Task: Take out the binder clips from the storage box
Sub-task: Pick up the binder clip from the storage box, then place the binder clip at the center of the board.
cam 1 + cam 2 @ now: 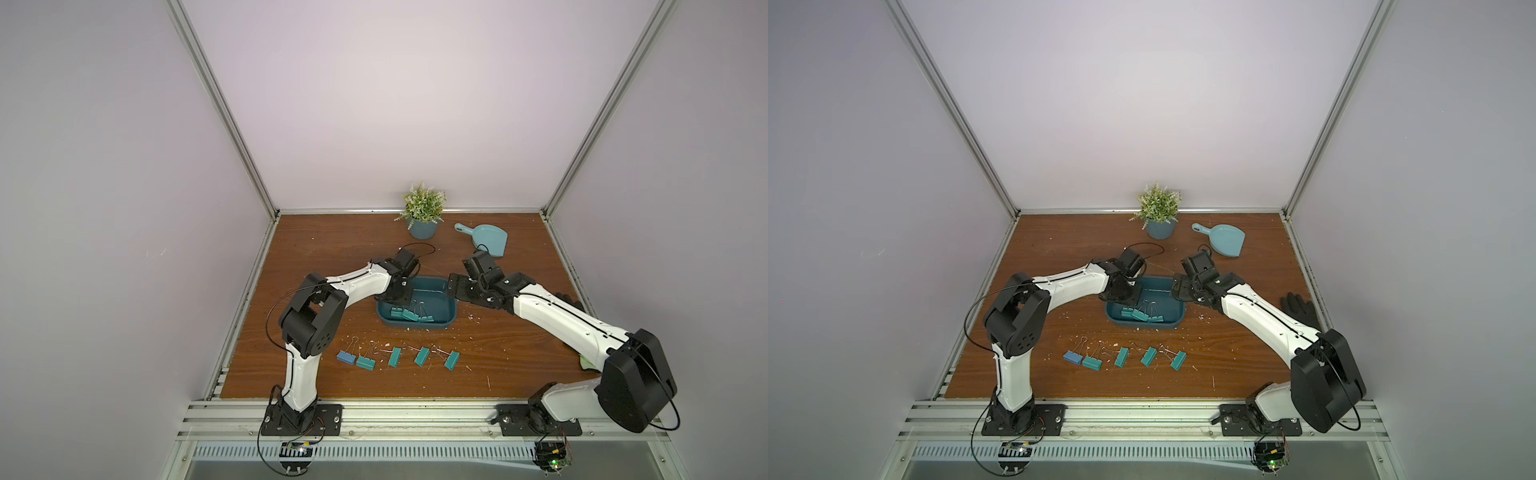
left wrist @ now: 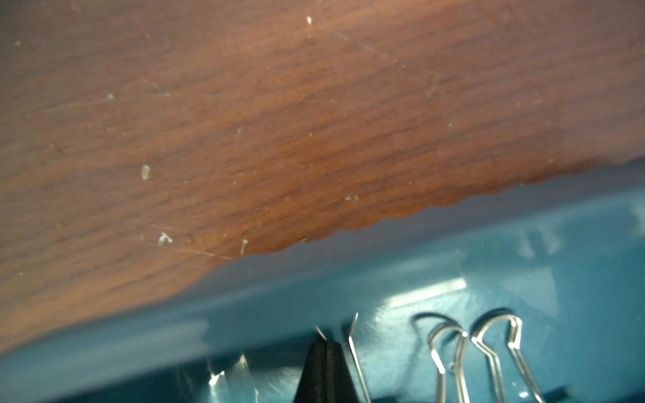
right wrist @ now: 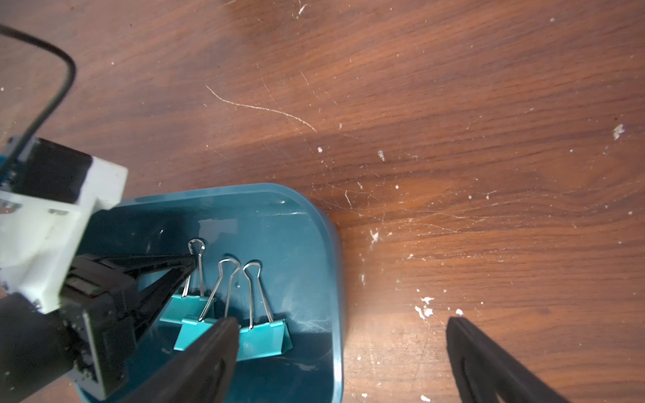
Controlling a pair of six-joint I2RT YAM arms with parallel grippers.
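Storage box (image 1: pixel 436 323) sits mid-table. I have the right gripper (image 3: pixel 340 322) spread wide astride its two-o'clock wall, the left gripper (image 3: pixel 193 260) pinched on the wire handle of a teal clip (image 3: pixel 190 308) inside, two binder clips (image 3: pixel 265 336) beside; five loose clips (image 1: pixel 394 357) at six o'clock.

Plain pale lilac walls (image 1: pixel 395 104) enclose three sides, joined by slanting silver aluminium corner posts (image 1: pixel 222 108). The reddish-brown wood-grain desk (image 1: pixel 332 249) is scratched and flecked with white crumbs (image 3: pixel 424 310). A ribbed aluminium rail (image 1: pixel 415 415) lines its front edge. Light falls soft and even.
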